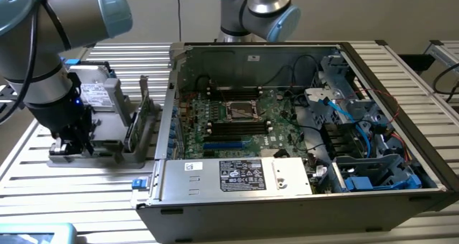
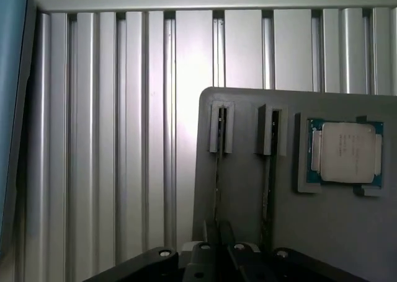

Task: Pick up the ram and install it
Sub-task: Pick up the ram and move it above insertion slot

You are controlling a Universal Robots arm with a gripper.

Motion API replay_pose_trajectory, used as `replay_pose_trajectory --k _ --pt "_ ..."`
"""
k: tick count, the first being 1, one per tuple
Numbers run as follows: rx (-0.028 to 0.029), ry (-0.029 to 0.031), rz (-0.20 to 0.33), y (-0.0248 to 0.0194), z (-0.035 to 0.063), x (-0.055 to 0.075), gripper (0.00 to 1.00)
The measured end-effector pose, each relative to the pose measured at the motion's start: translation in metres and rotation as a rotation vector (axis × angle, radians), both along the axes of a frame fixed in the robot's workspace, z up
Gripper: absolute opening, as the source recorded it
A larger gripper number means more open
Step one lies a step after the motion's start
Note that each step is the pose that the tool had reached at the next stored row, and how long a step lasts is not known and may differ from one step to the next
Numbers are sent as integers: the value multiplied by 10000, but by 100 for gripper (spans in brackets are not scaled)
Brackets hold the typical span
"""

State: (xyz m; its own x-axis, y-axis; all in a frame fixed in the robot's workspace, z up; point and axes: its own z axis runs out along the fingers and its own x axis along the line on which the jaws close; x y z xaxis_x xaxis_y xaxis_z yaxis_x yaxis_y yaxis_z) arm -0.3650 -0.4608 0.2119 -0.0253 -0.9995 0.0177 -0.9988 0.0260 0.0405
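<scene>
Ram (image 2: 217, 183) upright in grey holder (image 2: 243, 189) slot, processor (image 2: 346, 152) alongside

I record my black gripper (image 2: 218, 229), the ram (image 2: 217, 183) dark along its edge, a grey holder (image 2: 248, 189), a silver ribbed table (image 2: 124, 108), a silver-lidded CPU (image 2: 346, 152) and a green motherboard (image 1: 240, 123).

We're looking at a robotics lab or test workshop, set up for computer assembly; the table (image 1: 86, 195) is slatted aluminium profile; a grey-and-blue industrial robot arm (image 1: 43, 66) leans over it; a desktop computer case (image 1: 287, 214) lies open on its side, motherboard (image 1: 237, 128) and blue cables (image 1: 337, 112) exposed; beside it a grey parts fixture (image 2: 248, 189) holds a loose processor (image 2: 346, 153) in a recess.
</scene>
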Motion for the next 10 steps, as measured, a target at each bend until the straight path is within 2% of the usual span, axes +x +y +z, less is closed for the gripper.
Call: replay_pose_trajectory --k 10 --pt "-8 2 0 0 457 -22 13"
